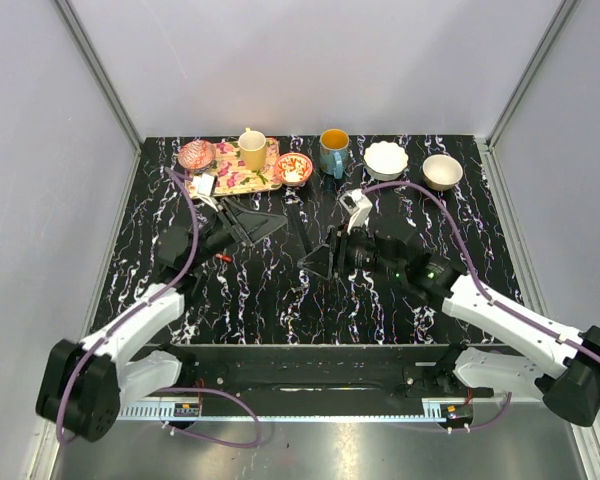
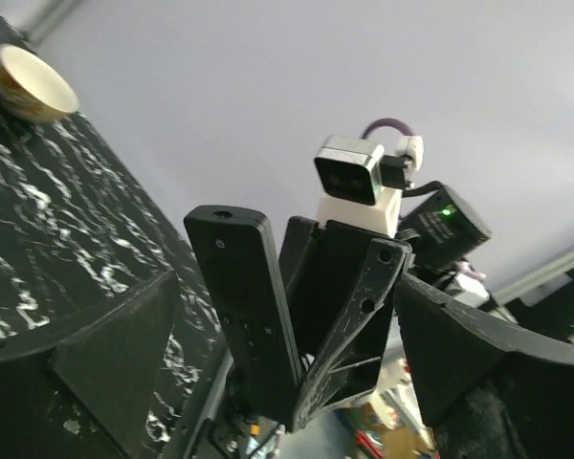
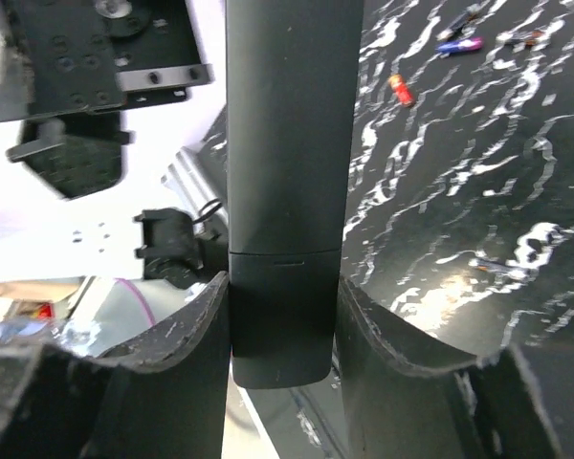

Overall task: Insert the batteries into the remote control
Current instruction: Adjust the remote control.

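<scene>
The remote control [image 1: 299, 228] is a slim black bar held up off the black marbled table [image 1: 280, 300]. My right gripper [image 1: 320, 262] is shut on its lower end. In the right wrist view both fingers of the right gripper [image 3: 284, 325] press the sides of the remote [image 3: 285, 143], whose plain back with a cover seam faces the camera. My left gripper [image 1: 252, 222] is open just left of the remote. In the left wrist view the remote [image 2: 244, 296] stands between the spread fingers of the left gripper [image 2: 287, 287], untouched by them. I see no green batteries.
Along the far edge stand a pink bowl [image 1: 196, 155], a yellow cup [image 1: 252, 150] on a patterned tray [image 1: 235, 180], a red bowl [image 1: 293, 168], a teal mug [image 1: 333, 152], a white bowl [image 1: 386, 160] and a beige bowl [image 1: 442, 171]. Small coloured bits [image 3: 399, 89] lie on the table.
</scene>
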{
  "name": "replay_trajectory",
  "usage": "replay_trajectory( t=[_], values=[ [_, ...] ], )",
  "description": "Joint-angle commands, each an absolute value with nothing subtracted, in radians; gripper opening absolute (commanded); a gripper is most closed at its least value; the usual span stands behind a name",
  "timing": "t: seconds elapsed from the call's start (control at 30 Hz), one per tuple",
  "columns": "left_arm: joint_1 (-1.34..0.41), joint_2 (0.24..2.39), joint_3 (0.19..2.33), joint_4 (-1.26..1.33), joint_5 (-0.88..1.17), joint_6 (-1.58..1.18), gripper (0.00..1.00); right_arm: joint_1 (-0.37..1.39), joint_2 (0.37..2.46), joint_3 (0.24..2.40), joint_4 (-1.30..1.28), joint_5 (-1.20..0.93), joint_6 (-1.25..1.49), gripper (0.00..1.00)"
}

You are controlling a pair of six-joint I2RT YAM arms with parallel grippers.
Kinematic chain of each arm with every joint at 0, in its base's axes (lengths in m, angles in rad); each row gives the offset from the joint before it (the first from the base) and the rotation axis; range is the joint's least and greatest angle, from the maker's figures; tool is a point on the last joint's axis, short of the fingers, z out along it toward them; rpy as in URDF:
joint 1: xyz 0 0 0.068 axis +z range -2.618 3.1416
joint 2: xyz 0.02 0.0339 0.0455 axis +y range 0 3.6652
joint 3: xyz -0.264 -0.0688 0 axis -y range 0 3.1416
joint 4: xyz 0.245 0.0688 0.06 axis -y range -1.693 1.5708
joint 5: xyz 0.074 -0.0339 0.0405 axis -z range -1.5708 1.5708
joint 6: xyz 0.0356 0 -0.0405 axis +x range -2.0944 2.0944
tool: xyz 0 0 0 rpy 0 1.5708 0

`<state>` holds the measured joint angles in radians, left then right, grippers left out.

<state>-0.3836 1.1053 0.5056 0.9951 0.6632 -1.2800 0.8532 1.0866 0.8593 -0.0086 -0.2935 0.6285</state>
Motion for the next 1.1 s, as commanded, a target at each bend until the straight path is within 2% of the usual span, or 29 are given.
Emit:
replay_trajectory(
  t=[0.0,0.13,0.4,0.57,0.7,0.83,1.07],
  values=[
    [-0.397,0.993,0.649,0.436,0.543,-0.919,0.99,0.850,1.065,0.982,-0.319,-0.132,0.453,0.00],
    [-0.492,0.991,0.770,0.111,0.327,-0.770,0.99,0.859,1.094,1.017,-0.406,-0.040,0.423,0.00],
    [-0.647,1.077,0.848,-0.081,0.132,-0.788,0.99,0.919,1.155,1.092,-0.477,0.126,0.422,0.00],
    [-0.715,1.123,0.879,-0.068,0.063,-0.816,0.99,0.933,1.170,1.108,-0.492,0.149,0.436,0.00],
    [-0.738,1.143,0.890,-0.051,0.014,-0.828,0.91,0.943,1.173,1.112,-0.492,0.156,0.443,0.00],
    [-0.749,1.187,0.913,-0.032,0.012,-0.841,0.77,0.956,1.184,1.109,-0.471,0.143,0.454,0.00],
    [-0.773,1.264,0.974,-0.034,0.028,-0.833,0.62,0.982,1.203,1.112,-0.474,0.166,0.457,0.00]
  ],
)
